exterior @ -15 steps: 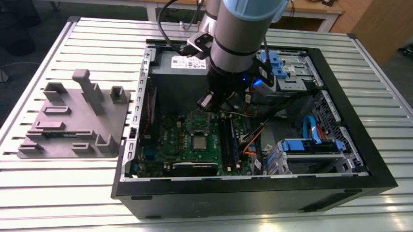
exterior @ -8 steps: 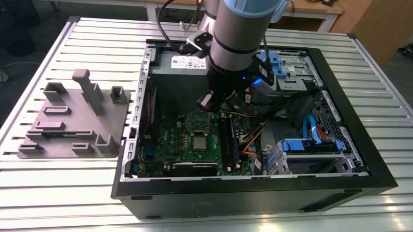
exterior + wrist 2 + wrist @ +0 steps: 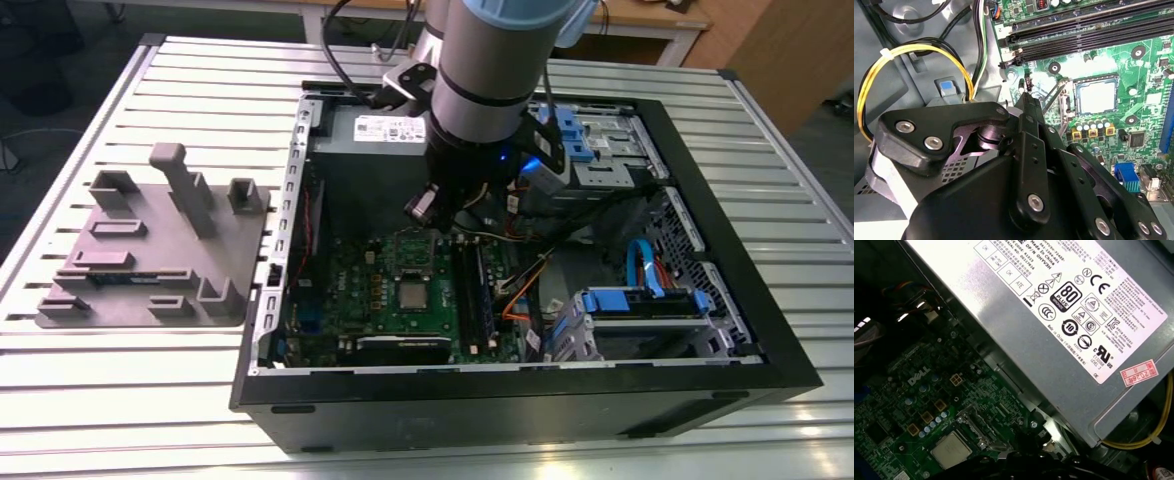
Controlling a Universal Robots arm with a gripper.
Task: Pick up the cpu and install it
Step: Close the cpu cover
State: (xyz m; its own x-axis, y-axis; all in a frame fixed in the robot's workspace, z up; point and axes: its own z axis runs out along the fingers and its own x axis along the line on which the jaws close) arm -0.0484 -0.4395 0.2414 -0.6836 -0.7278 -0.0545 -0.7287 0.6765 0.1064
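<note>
Gripper (image 3: 1026,97): seen closed in the second wrist view, fingers drawn together to a point, nothing held; hung above the motherboard.
Cpu (image 3: 1097,96): found seated flat in its socket on the motherboard (image 3: 1149,55), apart from the fingertips.
Memory slots (image 3: 1079,25): noted beyond the socket.
Power supply (image 3: 1054,330): recorded against the case wall.

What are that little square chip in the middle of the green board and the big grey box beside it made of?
The cpu looks metal-topped: a smooth, pale silver face with a dull sheen. The power supply box seems to be sheet metal, matte grey with folded edges, carrying white paper-like labels.
</note>
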